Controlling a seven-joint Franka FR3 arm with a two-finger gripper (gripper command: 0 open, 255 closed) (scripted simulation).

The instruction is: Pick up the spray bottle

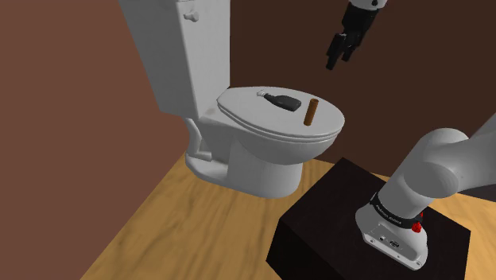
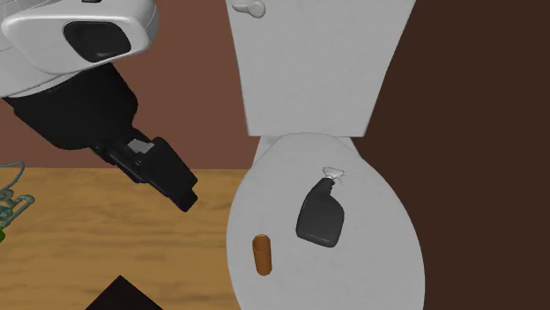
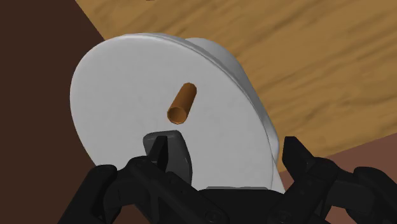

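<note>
Spray bottle (image 1: 282,101) (dark body, pale nozzle) lies on its side near the middle of the closed toilet lid (image 1: 254,119), nozzle toward the lid's rear edge. Brown cylinder (image 1: 311,112) stands upright close to the lid's rim, apart from the bottle. Gripper (image 1: 332,64) — fingers spread, empty — hangs high above the lid, open air around it.

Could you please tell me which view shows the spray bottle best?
The second exterior view: it looks down on the spray bottle lying flat on the toilet lid, dark body and white trigger head both plain. The shoulder view shows it small and foreshortened; the wrist view catches part of its dark body.
</note>
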